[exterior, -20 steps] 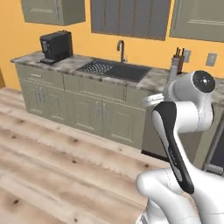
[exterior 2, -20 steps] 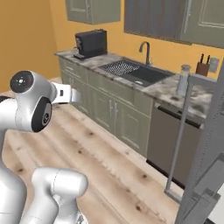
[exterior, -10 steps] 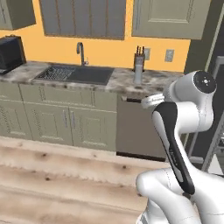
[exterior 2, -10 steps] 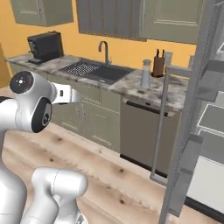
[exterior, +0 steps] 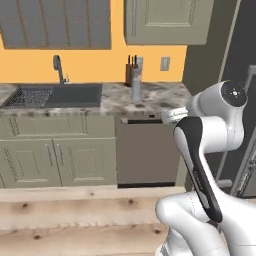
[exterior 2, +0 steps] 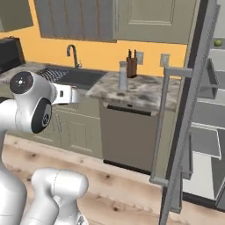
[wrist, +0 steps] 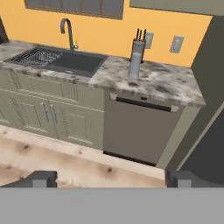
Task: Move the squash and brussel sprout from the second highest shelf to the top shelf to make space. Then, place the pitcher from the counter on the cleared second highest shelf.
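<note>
The pitcher, a pale grey cylinder with a darker lid, stands upright on the speckled counter just in front of the brown knife block. It also shows in the base views, as the pitcher and the pitcher. My gripper is open and holds nothing; it hangs well short of the counter, over the wooden floor. The fridge stands open at the right. A small green ball, the brussel sprout, sits high inside it, and I cannot tell on which shelf. Pale shelf panels lie lower down. The squash is out of view.
The open fridge door with its long grey handle juts forward on the right. A dark dishwasher front sits below the pitcher. The inset sink with its faucet lies left along the counter, over grey-green cabinets.
The whole scene has slid leftward as the base moved: the coffee machine is almost out of frame, and the pitcher, dishwasher and open fridge are closer. The arm's pose looks unchanged.
</note>
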